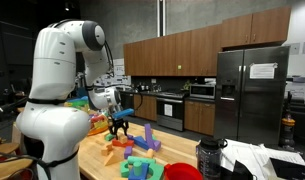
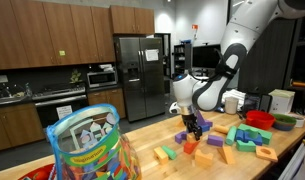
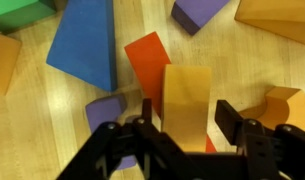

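Note:
My gripper [image 3: 182, 105] is partly open around a tall yellow-orange block [image 3: 185, 88], with one finger on each side. It is low over the wooden table among scattered foam blocks, as both exterior views show [image 1: 118, 128] [image 2: 193, 131]. A red block lies under the tall block, and right beside it lie a large blue wedge [image 3: 84, 48] and a purple piece [image 3: 107, 110]. An orange block [image 3: 280, 105] lies to its right.
More blocks lie around: purple [image 3: 197, 12], orange [image 3: 277, 20], green [image 1: 147, 137], blue [image 1: 140, 168]. A clear tub of coloured pieces [image 2: 87, 145] stands close to the camera. A red bowl [image 2: 259, 118], a green bowl [image 2: 284, 122] and a dark bottle [image 1: 210, 158] stand on the table.

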Tool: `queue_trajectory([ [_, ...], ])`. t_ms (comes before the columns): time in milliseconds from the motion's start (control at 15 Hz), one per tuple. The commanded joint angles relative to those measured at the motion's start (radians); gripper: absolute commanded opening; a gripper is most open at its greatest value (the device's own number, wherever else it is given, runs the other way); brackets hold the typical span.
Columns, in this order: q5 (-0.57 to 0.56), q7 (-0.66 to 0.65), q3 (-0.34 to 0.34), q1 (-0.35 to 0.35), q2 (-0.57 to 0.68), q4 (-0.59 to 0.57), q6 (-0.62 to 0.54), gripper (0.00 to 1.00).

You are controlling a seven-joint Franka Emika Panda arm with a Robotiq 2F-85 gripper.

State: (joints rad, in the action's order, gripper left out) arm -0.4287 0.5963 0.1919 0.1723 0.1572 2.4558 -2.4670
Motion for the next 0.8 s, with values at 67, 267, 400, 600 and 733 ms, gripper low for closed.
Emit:
queue_trajectory([
  [67,0.001,-0.022,0.003,0.000,-0.017,0.016,-0.029,0.98],
  [267,-0.012,-0.058,0.014,0.014,-0.064,0.028,-0.054,1.00],
  [400,-0.032,-0.091,0.024,0.026,-0.101,0.033,-0.065,1.00],
  [600,-0.018,-0.113,0.037,0.041,-0.160,0.036,-0.062,1.00],
  [733,0.022,-0.150,0.039,0.042,-0.209,0.044,-0.055,1.00],
])
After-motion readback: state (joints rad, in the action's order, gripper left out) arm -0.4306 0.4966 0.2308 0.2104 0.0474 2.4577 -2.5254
